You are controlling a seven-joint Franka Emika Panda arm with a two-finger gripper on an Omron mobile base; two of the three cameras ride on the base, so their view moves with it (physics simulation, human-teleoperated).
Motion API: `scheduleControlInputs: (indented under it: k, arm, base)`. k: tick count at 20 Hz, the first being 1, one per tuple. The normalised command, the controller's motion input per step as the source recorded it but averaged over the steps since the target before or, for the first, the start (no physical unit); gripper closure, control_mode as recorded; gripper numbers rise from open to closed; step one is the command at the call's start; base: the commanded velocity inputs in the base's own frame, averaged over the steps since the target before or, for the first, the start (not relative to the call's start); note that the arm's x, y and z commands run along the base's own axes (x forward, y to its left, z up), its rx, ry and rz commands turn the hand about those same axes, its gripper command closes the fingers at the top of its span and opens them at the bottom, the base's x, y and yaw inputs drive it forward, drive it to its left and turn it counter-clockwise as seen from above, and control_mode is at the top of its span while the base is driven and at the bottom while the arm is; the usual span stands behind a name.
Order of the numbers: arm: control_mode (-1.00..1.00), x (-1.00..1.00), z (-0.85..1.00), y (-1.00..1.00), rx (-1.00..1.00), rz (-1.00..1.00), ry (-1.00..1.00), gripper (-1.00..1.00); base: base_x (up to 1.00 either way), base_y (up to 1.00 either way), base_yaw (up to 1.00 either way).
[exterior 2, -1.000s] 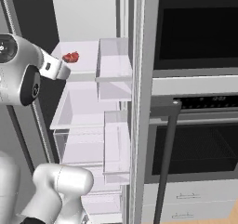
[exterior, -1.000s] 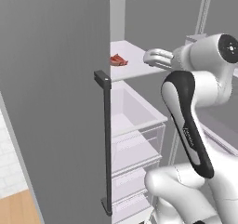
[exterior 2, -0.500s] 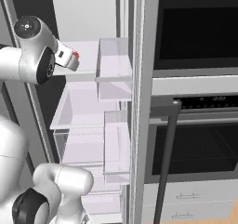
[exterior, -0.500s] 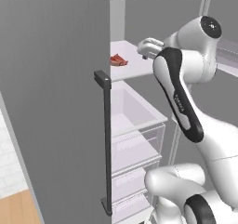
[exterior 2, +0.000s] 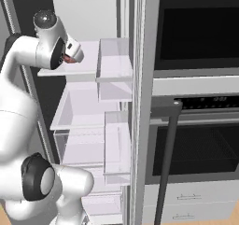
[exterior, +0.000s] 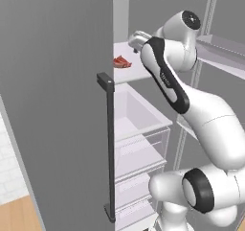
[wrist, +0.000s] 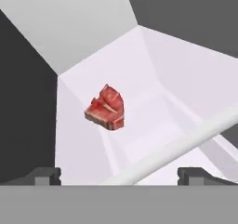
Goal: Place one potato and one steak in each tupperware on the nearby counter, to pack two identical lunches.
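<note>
A red-pink steak point(exterior: 122, 62) lies on the white upper shelf point(exterior: 130, 72) of the open fridge. My gripper point(exterior: 136, 40) hovers just right of and above it, reaching in over the shelf. In the right base view the hand point(exterior 2: 74, 51) covers most of the steak point(exterior 2: 69, 59). The hand view looks down the shelf at the steak point(wrist: 106, 108), which lies ahead of the gripper point(wrist: 120, 175) and slightly to its left. The jaws are open, with nothing between the fingertips point(wrist: 44, 174). Potato, tupperware and counter are out of view.
The grey fridge door point(exterior: 57, 105) with its dark handle point(exterior: 109, 144) stands open on the left. Clear drawers point(exterior: 141, 117) sit under the shelf. Door bins point(exterior 2: 114, 65) hang to the right of the shelf, and a black oven point(exterior 2: 200, 144) stands beyond them.
The arm has swung left and deeper into the fridge, bringing the hand from the shelf's right side to just beside the steak. The jaws have stayed open.
</note>
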Motion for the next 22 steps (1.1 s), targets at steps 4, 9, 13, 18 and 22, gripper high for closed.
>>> scheduleControlInputs:
  k: [4, 9, 13, 18, 22]
  arm:
    - [-1.0, 0.81, -0.2, 0.22, 0.0, 0.0, 0.28, -1.0]
    - [-1.0, 0.57, -0.2, 0.21, 0.0, 0.0, 0.07, -1.0]
    - [-1.0, 0.37, -0.24, 0.23, 0.0, 0.0, 0.0, -1.0]
    - [-1.0, 0.54, -0.32, 0.11, 0.0, -0.01, 0.05, -1.0]
    - [-1.0, 0.33, -0.42, 0.03, 0.0, -0.02, 0.15, -1.0]
  base:
    - [0.0, 0.0, 0.0]
    - [0.0, 0.0, 0.0]
    - [0.0, 0.0, 0.0]
    - [0.0, 0.0, 0.0]
    - [0.0, 0.0, 0.0]
